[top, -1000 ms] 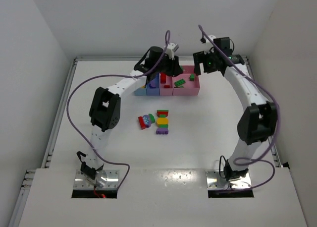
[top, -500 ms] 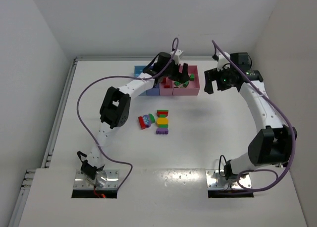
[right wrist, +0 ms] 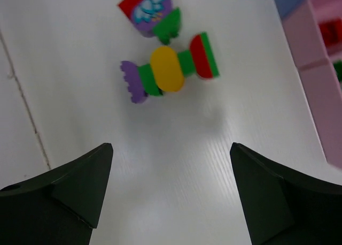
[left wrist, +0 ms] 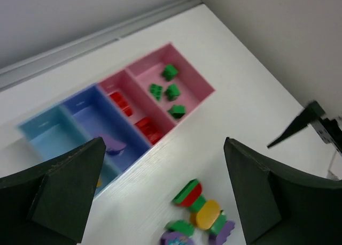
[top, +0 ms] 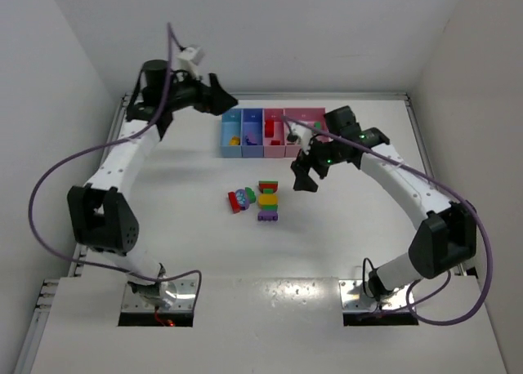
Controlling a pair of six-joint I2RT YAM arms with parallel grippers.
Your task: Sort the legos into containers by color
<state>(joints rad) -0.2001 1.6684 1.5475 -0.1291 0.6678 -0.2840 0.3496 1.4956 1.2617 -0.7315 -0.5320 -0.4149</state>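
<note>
The legos that are not yet sorted lie as two clumps in the middle of the top view: a long clump [top: 268,201] of purple, green, yellow and red pieces joined in a line, and just beside it, to the left, a smaller clump [top: 240,198] of red, purple and green. Such bricks are probably light, stiff and rather slippery, and the pieces are pressed together, so I think one claw must hold a clump while the other pulls a piece off. The flat sides of the green or red pieces look better for a grip than the rounded yellow one. The containers [top: 253,152] stand in a row above the clumps, well apart from them; the wide pink bin holds green bricks, the narrow pink bin red ones, the periwinkle bin a purple piece, and the light blue bin something yellow, partly hidden. The right claw [top: 304,178] hangs just to the right of the long clump, its fingers spread wide with nothing between them. The left claw [top: 227,104] is in the upper left, beside the containers, also spread and empty. The worktop [top: 368,243] is white and smooth, so bricks may slide on it. Plain white walls [top: 245,31] close it on three sides.
</note>
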